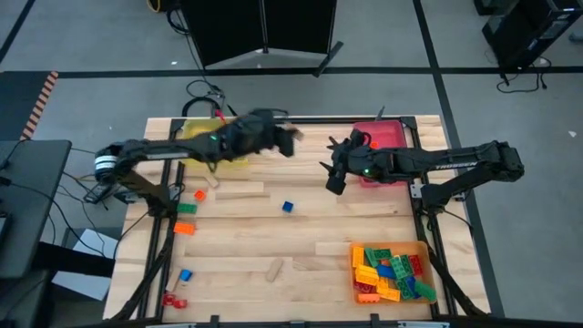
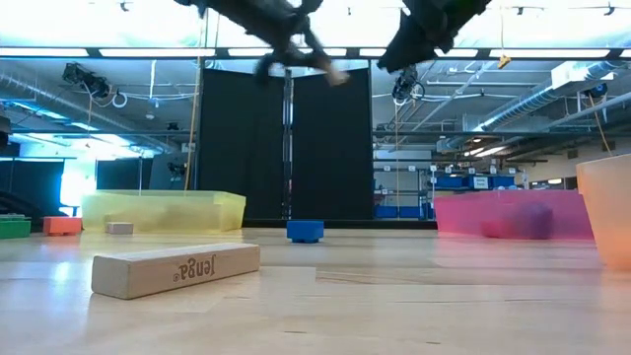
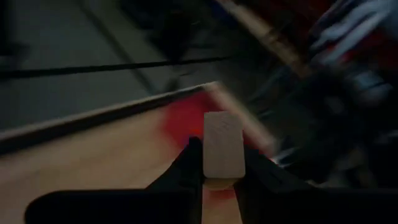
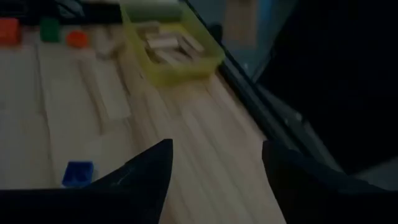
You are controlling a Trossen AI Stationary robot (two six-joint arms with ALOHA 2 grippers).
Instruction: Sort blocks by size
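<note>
My left gripper (image 1: 281, 135) hangs high over the table's far middle, just right of the yellow tray (image 1: 211, 146), shut on a tan wooden block (image 3: 222, 149); the block (image 2: 335, 74) also juts from the fingers in the low view. My right gripper (image 4: 214, 165) is open with nothing between its fingers. It hovers beside the red tray (image 1: 387, 137), near the left gripper. A blue brick (image 1: 288, 207) and another wooden block (image 1: 273, 267) lie flat on the table. My left gripper pinches the wooden block's near end (image 3: 219, 173) between its two fingers (image 3: 189, 165), one on each side face. The fingers come almost level, pointing toward the table's right, and lie along the block. The block sticks out past the fingertips, lifted well clear of the table.
The yellow tray (image 4: 171, 46) holds several wooden blocks. An orange tray (image 1: 421, 246) at the near right holds several coloured bricks. Green (image 1: 187, 208), orange (image 1: 185, 228), blue (image 1: 185, 274) and red (image 1: 173, 298) bricks lie along the left side. The table's middle holds a blue brick and a loose wooden block.
</note>
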